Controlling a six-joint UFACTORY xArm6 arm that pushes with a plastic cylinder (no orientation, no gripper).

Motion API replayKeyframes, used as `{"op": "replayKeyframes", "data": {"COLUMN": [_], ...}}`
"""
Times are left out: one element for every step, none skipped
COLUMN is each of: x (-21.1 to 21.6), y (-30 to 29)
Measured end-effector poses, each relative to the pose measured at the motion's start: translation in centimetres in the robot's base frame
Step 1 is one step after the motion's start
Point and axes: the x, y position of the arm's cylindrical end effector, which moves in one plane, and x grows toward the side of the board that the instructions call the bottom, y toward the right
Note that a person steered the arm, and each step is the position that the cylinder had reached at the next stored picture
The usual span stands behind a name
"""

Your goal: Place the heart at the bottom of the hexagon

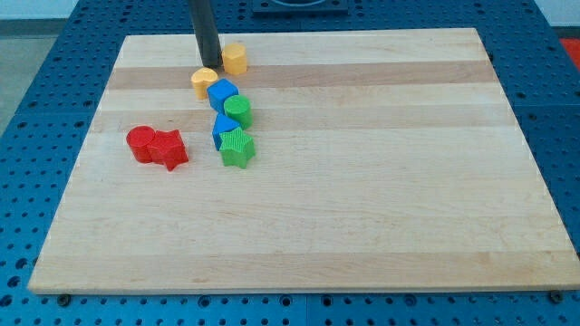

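Rod down near the view's top, my tip (209,67) sits between the yellow heart (204,82) and the yellow hexagon (235,59), touching or nearly so, holding nothing, seemingly placed to nudge the heart; board (362,181) below.

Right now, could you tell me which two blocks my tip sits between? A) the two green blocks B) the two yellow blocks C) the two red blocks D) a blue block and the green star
B: my tip touches the board between the yellow block at the view's top and the yellow block just below it.
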Motion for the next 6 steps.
{"op": "replayKeyframes", "data": {"x": [0.8,3.3,5.2,5.7,5.9,5.9], "y": [-2.7,-4.4,-4.4,-4.1,-1.3,-0.6]}}
